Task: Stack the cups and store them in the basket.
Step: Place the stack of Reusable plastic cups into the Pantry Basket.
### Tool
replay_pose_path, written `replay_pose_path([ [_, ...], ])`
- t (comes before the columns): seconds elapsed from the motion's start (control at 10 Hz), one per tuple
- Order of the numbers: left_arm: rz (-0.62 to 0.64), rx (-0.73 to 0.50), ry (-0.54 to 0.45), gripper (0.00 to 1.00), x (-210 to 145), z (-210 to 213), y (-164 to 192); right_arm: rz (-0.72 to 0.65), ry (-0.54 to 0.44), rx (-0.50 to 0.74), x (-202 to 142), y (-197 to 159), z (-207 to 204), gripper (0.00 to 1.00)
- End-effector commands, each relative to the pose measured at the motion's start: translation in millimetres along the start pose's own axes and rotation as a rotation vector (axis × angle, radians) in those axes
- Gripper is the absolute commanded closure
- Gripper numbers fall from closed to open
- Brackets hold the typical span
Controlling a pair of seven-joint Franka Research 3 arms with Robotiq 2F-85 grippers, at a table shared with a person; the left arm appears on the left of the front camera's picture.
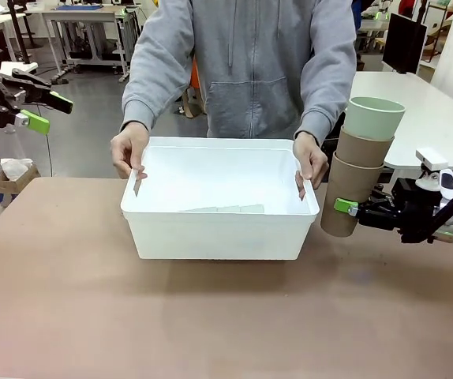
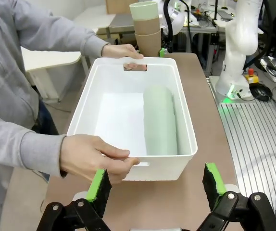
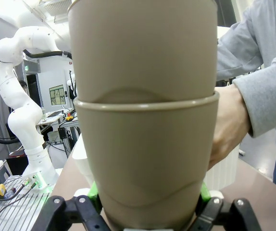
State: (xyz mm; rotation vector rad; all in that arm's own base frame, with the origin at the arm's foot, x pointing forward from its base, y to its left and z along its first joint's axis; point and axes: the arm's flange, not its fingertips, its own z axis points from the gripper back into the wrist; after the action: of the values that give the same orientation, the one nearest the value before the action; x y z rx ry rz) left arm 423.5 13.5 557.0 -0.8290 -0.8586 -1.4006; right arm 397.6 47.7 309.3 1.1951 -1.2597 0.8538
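Plainly, the white basket was held above the brown surface by a person standing behind it. One hand held the basket's rim at one short end, and the other hand held the rim at the opposite end. Inside the basket, along the long wall away from the person, a mint green cup lay on its side. I could not tell whether more cups were nested inside it.

Just beyond the basket's end, beside that other hand, the right tool was clenched round the lowest cup of a stack of cups. The stack was two brown cups with a mint green one on top, standing nearly upright and leaning a little. Its top rose well above the basket's rim.

The left tool hung high and well apart from the basket, out past its other short end. Its fingers were spread wide with nothing between them.
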Motion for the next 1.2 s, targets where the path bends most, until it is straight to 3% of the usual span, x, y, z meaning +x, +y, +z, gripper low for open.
replay_pose_path([
  [0.0, -0.006, -0.004, 0.010, 0.00, 2, 2, -1, 0.014, -0.005, 0.004, 4, 1, -2, 0.16],
  [0.9, -0.006, -0.004, 0.010, 0.00, 2, 2, -1, 0.000, 0.000, 0.000, 0, 0, 0, 0.16],
  [1.1, -0.006, -0.004, 0.010, 0.00, 2, 2, -1, 0.074, 0.062, -0.073, 41, 16, 2, 0.16],
])
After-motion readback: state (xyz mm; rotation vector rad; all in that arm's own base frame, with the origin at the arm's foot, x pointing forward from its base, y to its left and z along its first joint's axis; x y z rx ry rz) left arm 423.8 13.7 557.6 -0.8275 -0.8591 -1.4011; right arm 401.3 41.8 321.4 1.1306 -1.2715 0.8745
